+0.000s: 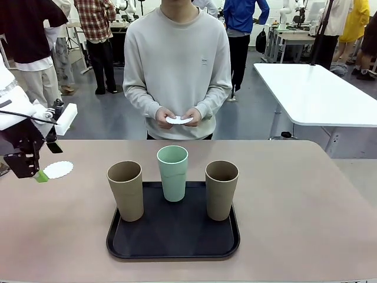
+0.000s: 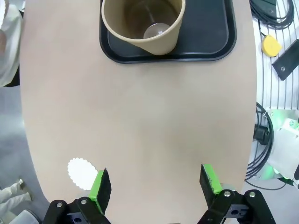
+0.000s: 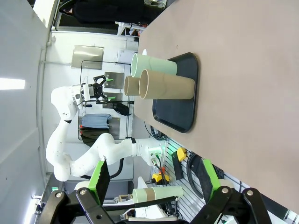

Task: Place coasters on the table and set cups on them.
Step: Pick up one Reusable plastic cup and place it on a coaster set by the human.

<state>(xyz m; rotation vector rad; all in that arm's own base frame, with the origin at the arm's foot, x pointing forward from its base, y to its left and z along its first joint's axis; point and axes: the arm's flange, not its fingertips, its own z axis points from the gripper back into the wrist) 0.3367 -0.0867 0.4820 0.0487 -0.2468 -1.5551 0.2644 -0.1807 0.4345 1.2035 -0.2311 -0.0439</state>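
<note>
The beige table (image 1: 306, 224) carries a black tray (image 1: 172, 243). All three cups stand on the tray: a left tan cup (image 1: 125, 190), a mint cup (image 1: 172, 173) at its far edge, and a right tan cup (image 1: 221, 188). The left gripper (image 2: 154, 179) hangs left of the tray, jaws spread wide, grasping nothing. The right gripper (image 3: 153, 173), well apart from the tray, is likewise released and empty. One coaster (image 1: 58, 170) lies flat on the table left of the tray. Beyond the tray a person's hands (image 1: 191, 115) hold a white held coaster (image 1: 178, 120) — how many, I cannot tell.

place: robotics lab | evidence: white robot arm (image 3: 60, 142), white worktable (image 1: 318, 94), bystanders (image 1: 97, 35) behind
</note>
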